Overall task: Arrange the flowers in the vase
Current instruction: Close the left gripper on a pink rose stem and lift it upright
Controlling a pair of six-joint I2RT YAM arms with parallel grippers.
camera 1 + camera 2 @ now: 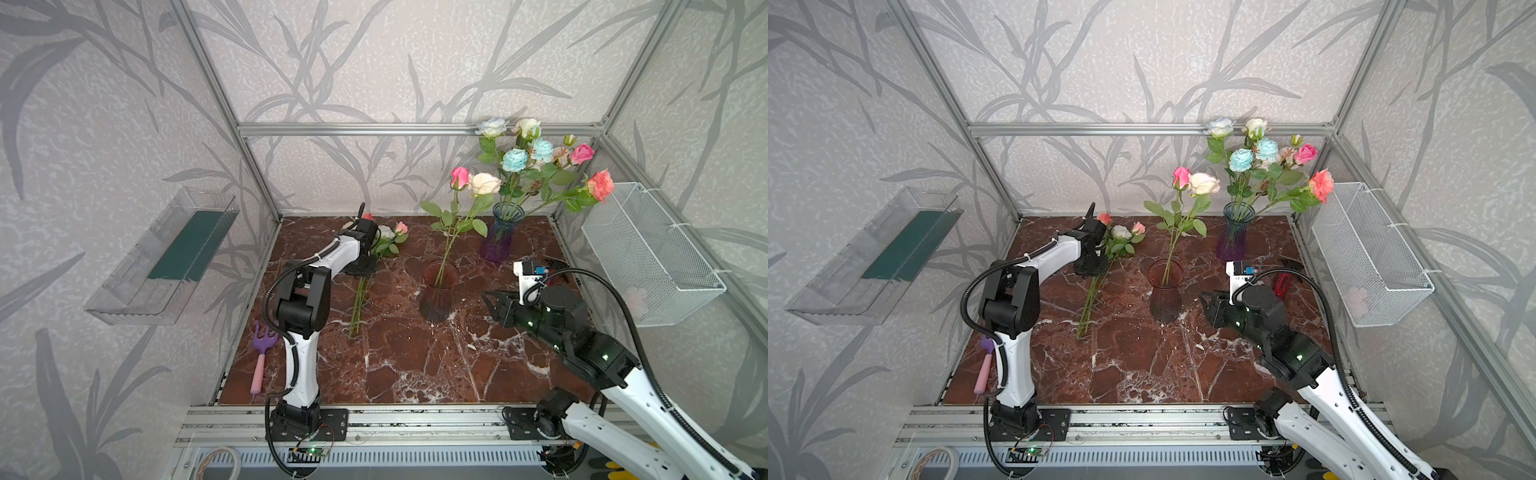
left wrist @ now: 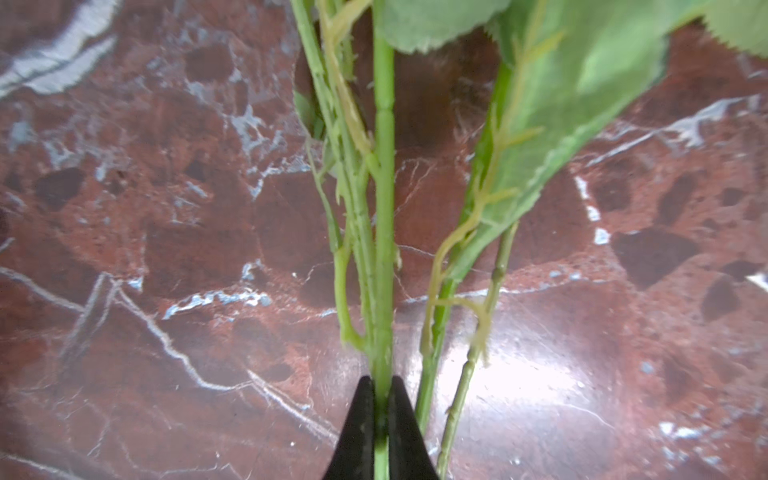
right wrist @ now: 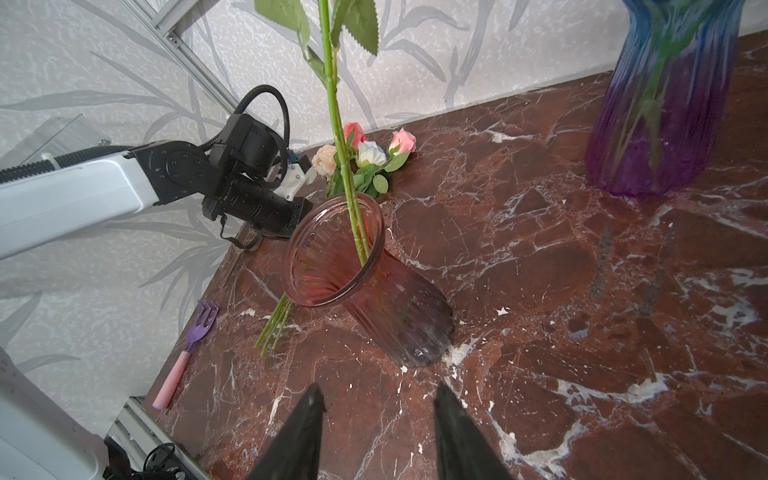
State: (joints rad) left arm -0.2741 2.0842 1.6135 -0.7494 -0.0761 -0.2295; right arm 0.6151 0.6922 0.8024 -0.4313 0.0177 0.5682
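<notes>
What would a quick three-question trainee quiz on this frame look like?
1. True or false: the right claw is shut.
2. The left claw grips: A) a stem; B) the rake; C) nothing.
3. How many rose heads rise above the pink vase?

Key: 1 false, its jaws stand apart and empty; 2 A; 3 two.
</notes>
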